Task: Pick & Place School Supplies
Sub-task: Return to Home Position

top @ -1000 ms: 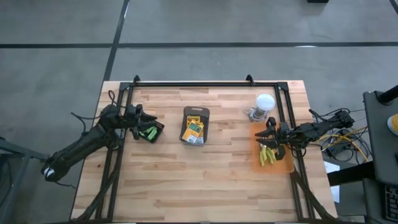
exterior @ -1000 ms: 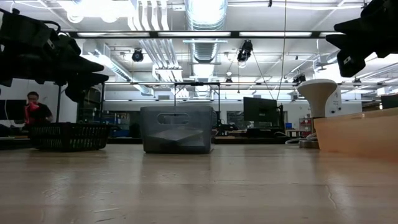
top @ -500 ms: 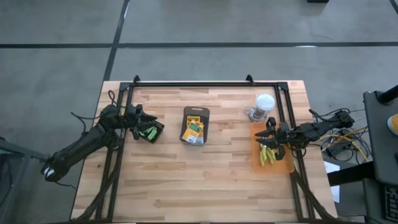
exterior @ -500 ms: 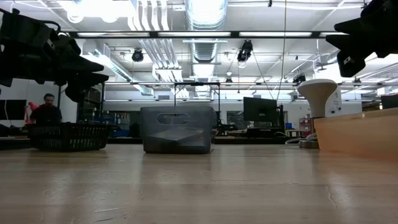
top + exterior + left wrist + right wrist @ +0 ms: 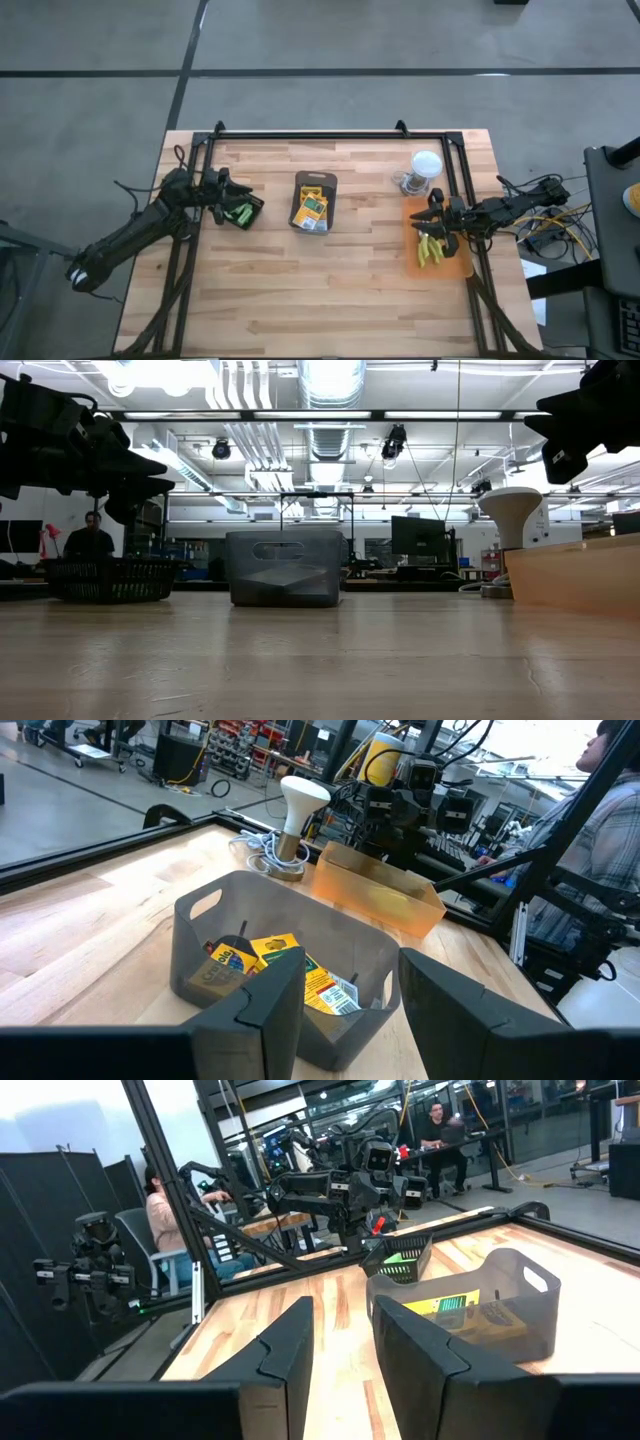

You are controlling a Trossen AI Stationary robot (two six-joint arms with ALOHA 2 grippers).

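Presently I am logging the supplies first, then working outward.

- Crayon boxes [image 5: 313,208]: lying together in the dark grey tray [image 5: 315,178] at mid-surface, yellow and green faces showing.
- Green sticks [image 5: 240,214]: sitting in the black basket [image 5: 257,204] toward the left side.
- Yellow-green tools [image 5: 430,250]: resting in the orange bin [image 5: 455,268] at the right edge. I am judging the sorting done, with only the retreat of the arms left.
- Left pincer [image 5: 222,192]: hovering at the basket's near rim, fingers standing well apart and gripping nothing.
- Right pincer [image 5: 434,222]: hanging over the top end of the orange bin, fingers parted by a narrow gap and carrying nothing.
- Lamp with a white bulb [image 5: 424,170]: standing just beyond the bin.
- Wooden surface [image 5: 330,290]: bearing all of the above.

Hazards I am watching: both pincers are sitting well above light containers. If either is lowered while being pulled back, a finger could be catching a rim and dragging or tipping the basket or bin, spilling its contents. A wide swing on the right could be clipping the lamp.
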